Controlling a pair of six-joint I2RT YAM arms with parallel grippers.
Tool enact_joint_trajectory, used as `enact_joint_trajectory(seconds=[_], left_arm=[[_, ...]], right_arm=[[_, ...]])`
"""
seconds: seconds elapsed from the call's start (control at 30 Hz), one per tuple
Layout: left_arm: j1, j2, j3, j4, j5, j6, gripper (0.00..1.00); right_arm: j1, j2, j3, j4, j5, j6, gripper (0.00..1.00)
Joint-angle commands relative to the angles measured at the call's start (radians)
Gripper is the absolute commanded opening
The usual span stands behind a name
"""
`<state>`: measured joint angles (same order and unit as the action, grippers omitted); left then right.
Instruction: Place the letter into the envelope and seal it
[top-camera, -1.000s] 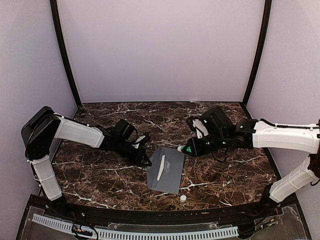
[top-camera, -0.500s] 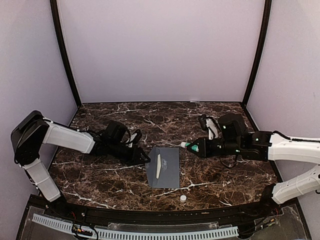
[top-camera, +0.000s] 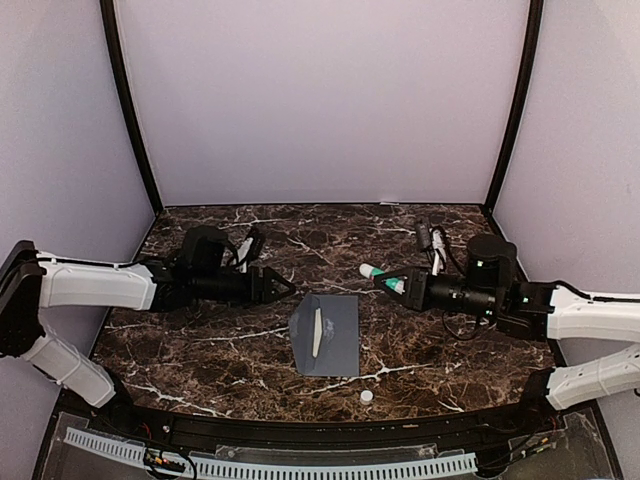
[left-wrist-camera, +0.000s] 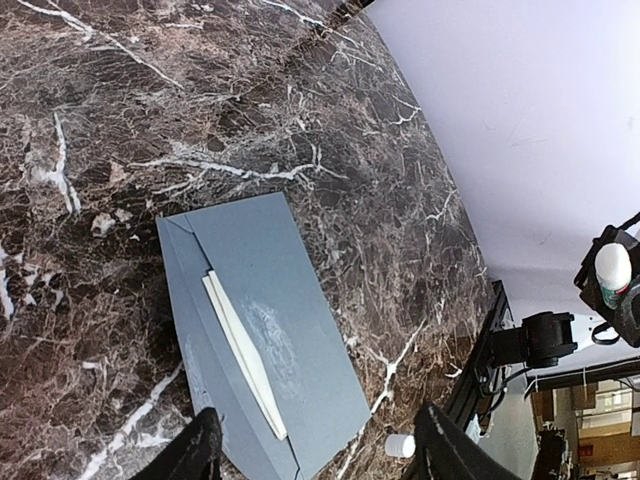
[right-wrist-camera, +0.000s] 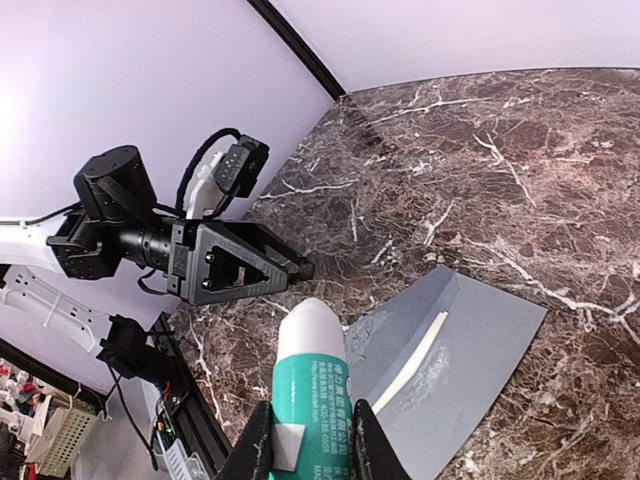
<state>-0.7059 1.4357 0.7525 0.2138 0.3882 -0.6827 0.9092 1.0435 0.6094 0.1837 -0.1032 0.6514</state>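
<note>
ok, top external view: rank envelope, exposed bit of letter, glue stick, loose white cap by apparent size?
1. envelope
2-3. letter (visible strip) and glue stick: too close to call; stick partly hidden
4. white cap

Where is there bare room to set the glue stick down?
Bare table runs along the back wall, and front-left between the left end effector and the near edge. It is crowded around the envelope, with the right end effector and the cap nearby.

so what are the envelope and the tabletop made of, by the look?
Envelope: matte slate-grey paper, probably; it is thin, lies flat and shows crisp fold lines. Tabletop: dark brown marble or a marble-print laminate with white veining; the pictures don't show which.
</note>
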Motion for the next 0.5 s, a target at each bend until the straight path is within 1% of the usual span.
enact_joint_trajectory(seconds=[0.0, 0.1, 0.2, 0.3, 0.37, 0.47], left_arm=[[-0.018, -0.064, -0.049, 0.133, 0.027, -0.073, 0.64], [-0.061, -0.088, -0.025, 0.194, 0.054, -0.07, 0.65], [-0.141, -0.081, 0.024, 0.255, 0.085, -0.057, 0.65], [-0.2, -0.064, 0.071, 0.351, 0.134, -0.063, 0.67], [-0.215, -0.053, 0.085, 0.42, 0.171, -0.087, 0.7], [-0.221, -0.029, 0.102, 0.493, 0.222, -0.131, 0.71]], right_arm=[[-0.007, -0.028, -0.071, 0.248, -0.052, 0.04, 0.0], [-0.006, -0.028, -0.107, 0.358, -0.078, 0.052, 0.0], [-0.003, -0.02, -0.113, 0.424, -0.1, 0.05, 0.0], [-0.002, -0.008, -0.103, 0.446, -0.116, 0.041, 0.0], [0.0, 0.0, -0.096, 0.456, -0.126, 0.04, 0.0], [0.006, 0.014, -0.089, 0.474, -0.151, 0.041, 0.0]])
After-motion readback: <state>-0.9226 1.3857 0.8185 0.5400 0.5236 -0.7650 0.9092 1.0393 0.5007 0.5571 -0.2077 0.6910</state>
